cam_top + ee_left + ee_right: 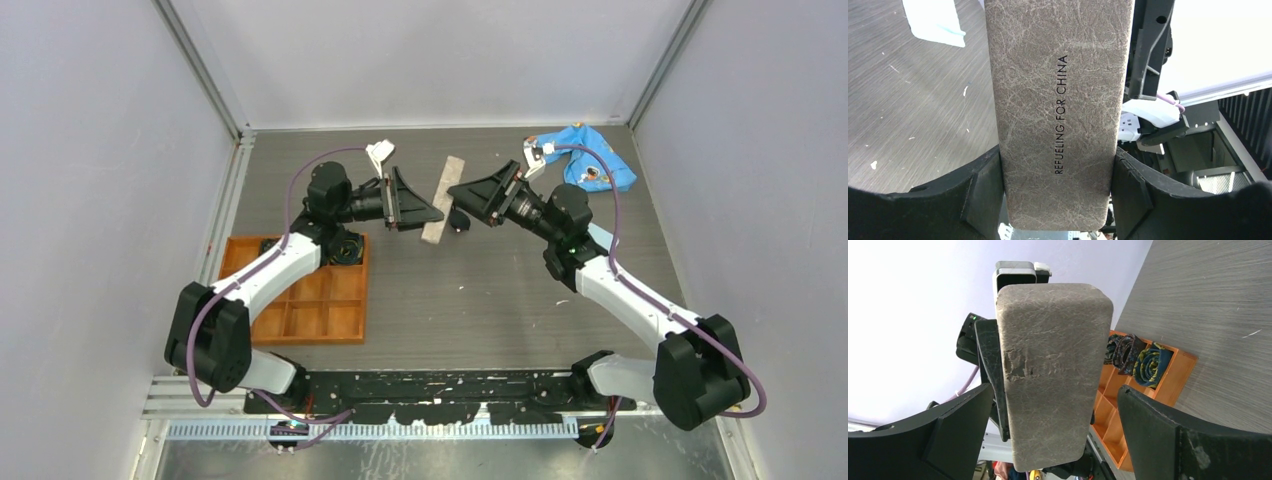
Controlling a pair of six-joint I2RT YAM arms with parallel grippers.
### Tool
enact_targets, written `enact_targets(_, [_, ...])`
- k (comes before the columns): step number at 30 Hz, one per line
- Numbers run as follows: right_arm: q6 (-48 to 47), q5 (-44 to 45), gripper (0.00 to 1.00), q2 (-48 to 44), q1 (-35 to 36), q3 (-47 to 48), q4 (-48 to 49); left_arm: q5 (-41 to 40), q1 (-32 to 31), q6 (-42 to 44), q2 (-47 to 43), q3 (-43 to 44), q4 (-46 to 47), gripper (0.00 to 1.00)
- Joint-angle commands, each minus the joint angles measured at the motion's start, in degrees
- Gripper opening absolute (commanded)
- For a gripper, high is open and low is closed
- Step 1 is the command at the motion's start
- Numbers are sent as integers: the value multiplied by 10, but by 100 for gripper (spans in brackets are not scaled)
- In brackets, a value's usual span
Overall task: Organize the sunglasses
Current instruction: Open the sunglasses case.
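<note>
Left gripper [1056, 187] jaws clamp the case [1038, 75]; right gripper [1055, 410] jaws stand open around it. Sunglasses [459, 219] look light and fragile, so I'd grip the frame, not the lenses.

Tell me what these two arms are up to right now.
The left gripper is clamped on a grey-tan case, holding it between the two arms. The right gripper faces the case's broad side with its fingers spread to either side of it, not touching. A small dark shape on the table just beside the case may be the sunglasses, but it is too small to be sure.
</note>
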Motion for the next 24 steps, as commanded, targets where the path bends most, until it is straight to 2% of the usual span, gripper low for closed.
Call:
enact_targets(1, [-2, 18, 100, -22, 0, -15, 46, 16, 1, -82, -9, -27, 159, 1])
enact_targets(9, [48, -3, 100, 11, 0, -35, 168, 36, 1, -129, -8, -23, 211, 0])
enact_targets(16, [110, -29, 99, 59, 4, -21, 248, 39, 1, -144, -11, -25, 219, 0])
enact_targets(22, [106, -22, 91, 60, 19, -18, 252, 32, 1, -144, -16, -34, 215, 0])
enact_targets(24, [100, -20, 86, 58, 25, -16, 242, 30, 1, -145, -15, -38, 215, 0])
